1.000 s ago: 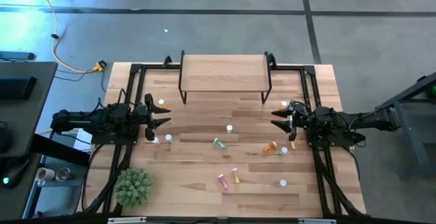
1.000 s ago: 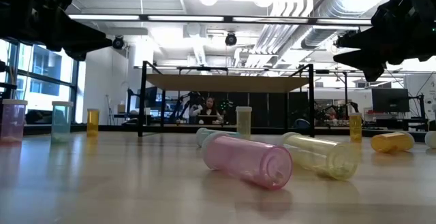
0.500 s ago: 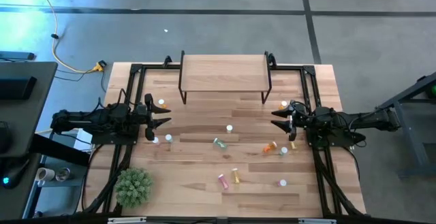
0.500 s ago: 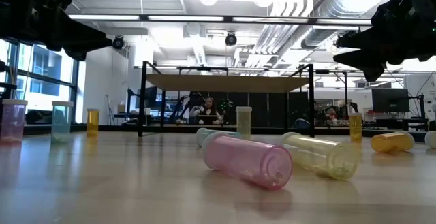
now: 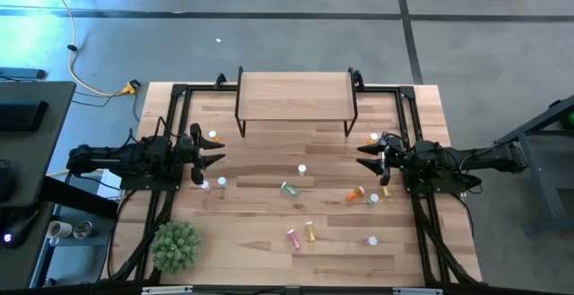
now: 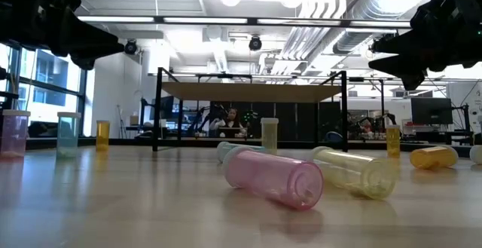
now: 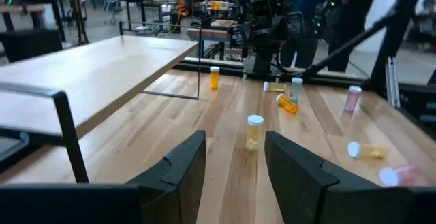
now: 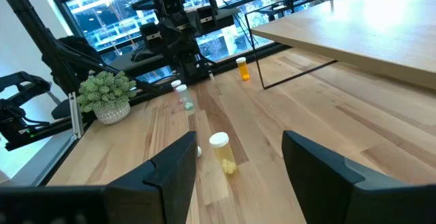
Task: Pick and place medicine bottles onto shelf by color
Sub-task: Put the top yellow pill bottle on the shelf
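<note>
Bottles (image 5: 288, 187): scattered mid-frame, between both grippers, untouched
Left gripper (image 5: 215, 160): left-centre, parted, empty
Right gripper (image 5: 363, 159): right-centre, wide, empty
Shelf (image 5: 296, 96): upper centre

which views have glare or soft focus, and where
Low view: ceiling lights blow out the top, the pink bottle up close is soft, both arms are silhouettes. Right wrist view: bright windows wash out behind the plant. High view: blue glow at the floor's left edge, table evenly lit.
</note>
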`<state>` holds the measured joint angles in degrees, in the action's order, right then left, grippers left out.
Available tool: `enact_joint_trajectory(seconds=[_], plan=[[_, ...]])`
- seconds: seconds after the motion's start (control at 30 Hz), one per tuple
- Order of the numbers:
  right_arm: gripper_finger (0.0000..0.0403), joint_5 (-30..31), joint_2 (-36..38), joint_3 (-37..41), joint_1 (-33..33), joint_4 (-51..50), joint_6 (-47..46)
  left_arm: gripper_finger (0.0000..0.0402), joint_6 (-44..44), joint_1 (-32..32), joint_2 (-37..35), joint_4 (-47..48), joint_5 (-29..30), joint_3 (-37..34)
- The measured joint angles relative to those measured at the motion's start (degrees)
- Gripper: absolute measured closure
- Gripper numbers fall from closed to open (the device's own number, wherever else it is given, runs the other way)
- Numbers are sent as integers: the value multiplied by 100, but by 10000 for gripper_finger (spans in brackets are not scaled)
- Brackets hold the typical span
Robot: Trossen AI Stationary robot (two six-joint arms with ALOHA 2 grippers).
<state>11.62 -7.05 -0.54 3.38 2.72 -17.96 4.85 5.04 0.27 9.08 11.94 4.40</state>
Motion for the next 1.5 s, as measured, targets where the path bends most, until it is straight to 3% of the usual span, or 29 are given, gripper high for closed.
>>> enact_joint_trajectory(seconds=[0.27, 0.67, 0.9, 1.2, 1.5], plan=[[197, 75, 0, 2, 0, 43, 0, 259, 557, 2, -2, 0, 16, -2], [197, 1035, -2, -127, 0, 167, 136, 259, 714, 2, -2, 0, 24, -2], [193, 1234, -2, -231, 0, 329, 545, 259, 702, 2, 0, 7, 66, -2], [159, 1175, -49, -238, 3, 851, 744, 259, 707, 2, 0, 7, 68, -2], [150, 728, -619, -249, 4, 1979, 794, 259, 700, 2, 0, 9, 68, -2]])
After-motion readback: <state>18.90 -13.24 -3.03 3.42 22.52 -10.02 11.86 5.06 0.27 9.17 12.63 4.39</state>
